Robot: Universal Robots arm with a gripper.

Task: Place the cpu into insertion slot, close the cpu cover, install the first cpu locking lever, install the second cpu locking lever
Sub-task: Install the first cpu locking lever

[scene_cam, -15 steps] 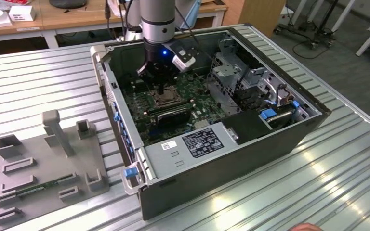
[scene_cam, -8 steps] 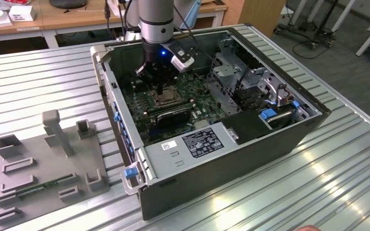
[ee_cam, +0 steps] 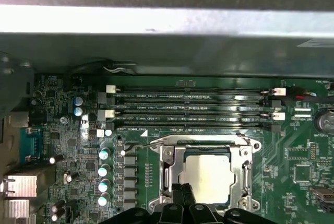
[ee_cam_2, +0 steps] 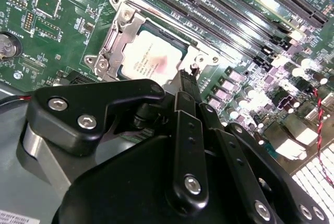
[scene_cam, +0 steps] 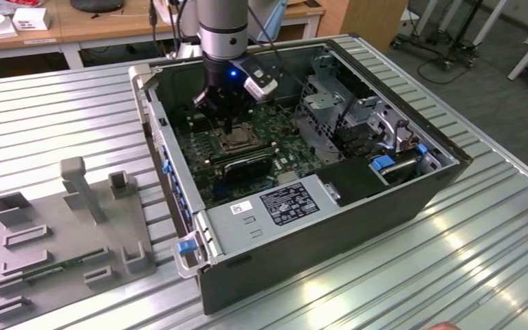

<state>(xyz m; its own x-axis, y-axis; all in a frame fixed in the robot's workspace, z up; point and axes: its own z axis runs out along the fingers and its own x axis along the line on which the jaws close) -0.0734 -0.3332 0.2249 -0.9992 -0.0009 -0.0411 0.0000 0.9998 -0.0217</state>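
Note:
The cpu (ee_cam_2: 148, 59) lies flat in the insertion slot (ee_cam_2: 104, 62) on the green motherboard, also seen in the first wrist view as a pale square (ee_cam: 209, 172). The cpu cover (ee_cam: 243, 167), a silvery frame, lies down over the cpu's edges in both wrist views. A thin metal lever (ee_cam: 203, 141) runs along the socket's side nearest the memory slots. My gripper (ee_cam_2: 188, 75) hangs just above the socket's edge, fingers together with nothing between them. In the exterior view the gripper (scene_cam: 232, 130) reaches down into the open computer case over the socket (scene_cam: 239, 142).
Long black memory slots (ee_cam: 193, 106) run beside the socket. A row of capacitors (ee_cam: 104, 177) stands on its other side. The case walls (scene_cam: 159, 130) and a metal drive cage (scene_cam: 337, 117) hem the arm in. A grey fixture tray (scene_cam: 62, 240) lies on the ribbed table at the exterior view's left.

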